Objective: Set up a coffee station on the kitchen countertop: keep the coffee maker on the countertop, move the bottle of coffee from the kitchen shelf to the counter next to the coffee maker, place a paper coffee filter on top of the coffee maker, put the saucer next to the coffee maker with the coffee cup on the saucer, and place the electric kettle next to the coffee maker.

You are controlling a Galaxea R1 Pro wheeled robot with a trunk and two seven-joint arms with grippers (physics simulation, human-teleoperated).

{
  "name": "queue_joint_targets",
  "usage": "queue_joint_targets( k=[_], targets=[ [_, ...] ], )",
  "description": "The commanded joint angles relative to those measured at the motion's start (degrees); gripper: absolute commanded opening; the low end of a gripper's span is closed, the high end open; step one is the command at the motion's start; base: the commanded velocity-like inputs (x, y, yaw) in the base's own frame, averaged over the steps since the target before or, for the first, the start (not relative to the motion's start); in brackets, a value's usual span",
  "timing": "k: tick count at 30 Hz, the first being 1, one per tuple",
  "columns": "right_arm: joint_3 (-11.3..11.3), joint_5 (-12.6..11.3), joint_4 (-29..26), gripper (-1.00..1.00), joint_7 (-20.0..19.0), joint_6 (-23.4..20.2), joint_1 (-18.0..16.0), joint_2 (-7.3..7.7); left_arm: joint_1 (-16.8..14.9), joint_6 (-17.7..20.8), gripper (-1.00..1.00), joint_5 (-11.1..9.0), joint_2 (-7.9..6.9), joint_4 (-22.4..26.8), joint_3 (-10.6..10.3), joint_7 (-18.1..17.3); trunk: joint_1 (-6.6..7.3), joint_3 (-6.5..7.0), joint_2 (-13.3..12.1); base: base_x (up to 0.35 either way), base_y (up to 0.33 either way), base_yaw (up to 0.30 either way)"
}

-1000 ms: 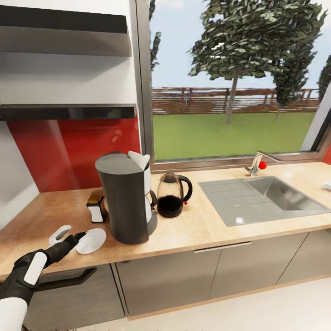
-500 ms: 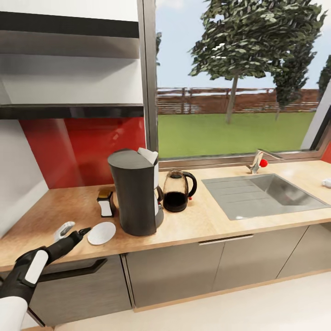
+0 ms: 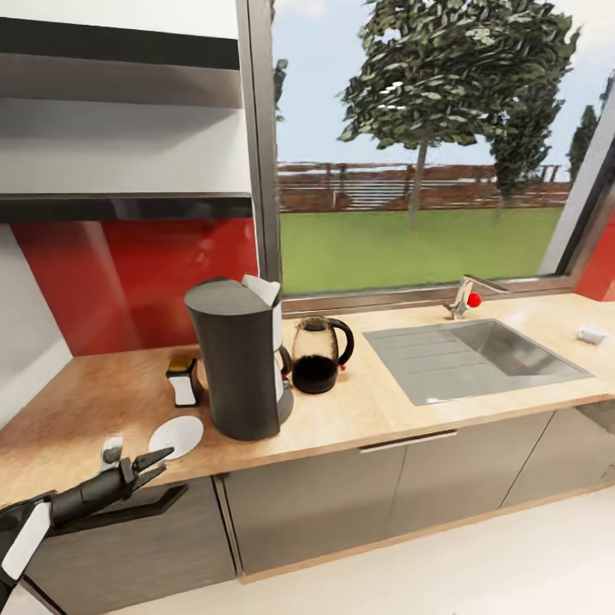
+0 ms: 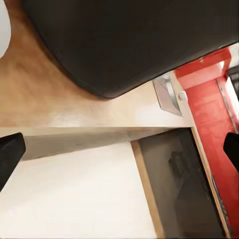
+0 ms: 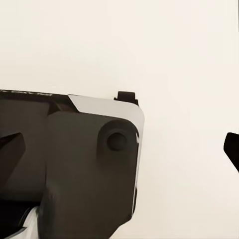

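**A:** Where does the coffee cup [image 3: 111, 448] sit for you right now?

**B:** It's far off to the right on the bench, beyond the sink and well away from the saucer [image 3: 176, 436]. The saucer lies flat just beside the coffee maker [image 3: 237, 359]. Your left end effector [image 3: 152, 462] hangs off the bench edge right by the saucer, fingers spread and empty. In its own wrist view the right end effector [image 5: 121, 149] is spread wide too, with nothing between the fingers.

**A:** How will the cup handle?

**B:** My guess is light, stiff and slick (glazed white ware slips against hard pads), and it's small enough to tip at a nudge. You'd do best to close across the rim or the body from above. The handle is too small here to tell which way it faces, so don't count on it.

**A:** And the saucer?

**B:** It's thin and flat on the wood, so it's hard to get under. Leave it where it is and bring the cup to it. The bottle of coffee [image 3: 183, 380] and the electric kettle [image 3: 318, 354] each stand just beside the coffee maker, so keep your wrist low and well clear of them.
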State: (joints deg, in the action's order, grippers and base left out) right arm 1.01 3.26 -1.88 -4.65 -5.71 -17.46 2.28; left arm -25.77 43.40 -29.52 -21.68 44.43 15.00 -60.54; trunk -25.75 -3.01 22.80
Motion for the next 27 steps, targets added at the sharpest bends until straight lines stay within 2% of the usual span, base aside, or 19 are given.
queue_joint_targets(
  k=[1, 4, 7, 9, 15, 16, 17, 18, 21, 24, 25, 26, 27],
  targets=[
    [0.06, 0.34, -0.13, 1.0, -0.18, -0.35, -0.03, 0.01, 1.61, 0.38, 1.0, 0.48, -0.71, 0.03, -0.5, -2.36, -0.04, -0.13, 0.12, -0.077, 0.0, -0.261],
    [0.05, 0.34, -0.14, 1.0, -0.18, -0.35, -0.03, -0.05, 3.92, 0.34, 1.0, 3.12, -1.17, 0.03, -0.77, -4.69, -0.04, -0.13, 0.12, -0.241, 0.0, -0.263],
    [0.05, 0.34, -0.14, 1.0, -0.18, -0.35, -0.03, -0.07, 4.71, 0.19, 1.0, 5.32, -1.23, -0.07, -0.88, -5.2, -0.04, -0.13, 0.12, -0.308, 0.0, -0.264],
    [0.07, 0.34, -0.15, 1.0, -0.18, -0.34, -0.03, -0.08, 6.44, -0.12, 1.0, 7.71, -1.25, -0.16, -1.34, -5.41, -0.04, -0.13, 0.12, -0.264, 0.0, -0.264],
    [0.07, 0.34, -0.06, 1.0, -0.18, -0.29, -0.03, -0.08, 12.61, -0.84, 1.0, 9.4, -1.2, -0.19, -1.71, -5.72, -0.04, -0.13, 0.12, -0.047, 0.0, -0.264],
    [0.05, 0.34, -0.06, 1.0, -0.18, -0.32, -0.03, -0.08, 13.87, -1.56, 1.0, 10.29, -1.16, -0.48, -1.72, -5.65, -0.04, -0.13, 0.12, -0.004, 0.0, -0.263],
    [0.08, 0.34, -0.06, 1.0, -0.18, -0.3, -0.03, -0.08, 14.55, -2.44, 1.0, 11.26, -1.11, -0.69, -1.67, -5.6, -0.04, -0.13, 0.12, -0.002, 0.0, -0.263],
    [0.07, 0.34, -0.06, 1.0, -0.18, -0.31, -0.03, -0.08, 15.54, -5.08, 1.0, 13.68, -0.95, -1.3, -1.57, -5.47, -0.04, -0.13, 0.12, -0.001, 0.0, -0.239],
    [0.05, 0.34, -0.12, 1.0, -0.14, -0.3, -0.03, -0.08, 16.72, -10.73, 1.0, 18.91, 0.0, -5.07, -1.34, -4.85, -0.04, -0.13, 0.12, -0.001, 0.0, -0.112],
    [-0.02, 0.27, -0.24, 1.0, -0.11, -0.34, -0.03, -0.08, 17.04, -17.97, 1.0, 22.93, 1.42, -11.67, -1.13, -0.72, -0.04, -0.13, 0.12, 0.0, 0.0, -0.029],
    [-0.15, 0.05, -0.27, 1.0, -0.1, -0.34, -0.03, -0.08, 17.08, -21.95, 1.0, 23.66, 2.38, -14.36, -1.12, 2.89, -0.04, -0.13, 0.12, 0.0, 0.0, -0.011],
    [-0.57, -0.66, -0.29, 1.0, -0.1, -0.35, -0.03, -0.08, 17.12, -26.86, 1.0, 24.32, 3.69, -17.56, -1.17, 8.01, -0.04, -0.13, 0.12, 0.0, 0.0, -0.006],
    [-1.94, -2.71, -0.31, 1.0, -0.1, -0.35, -0.03, -0.08, 17.14, -32.07, 1.0, 25.12, 5.38, -21.23, -1.26, 14.91, -0.04, -0.13, 0.12, 0.0, 0.0, -0.003]
  ],
)
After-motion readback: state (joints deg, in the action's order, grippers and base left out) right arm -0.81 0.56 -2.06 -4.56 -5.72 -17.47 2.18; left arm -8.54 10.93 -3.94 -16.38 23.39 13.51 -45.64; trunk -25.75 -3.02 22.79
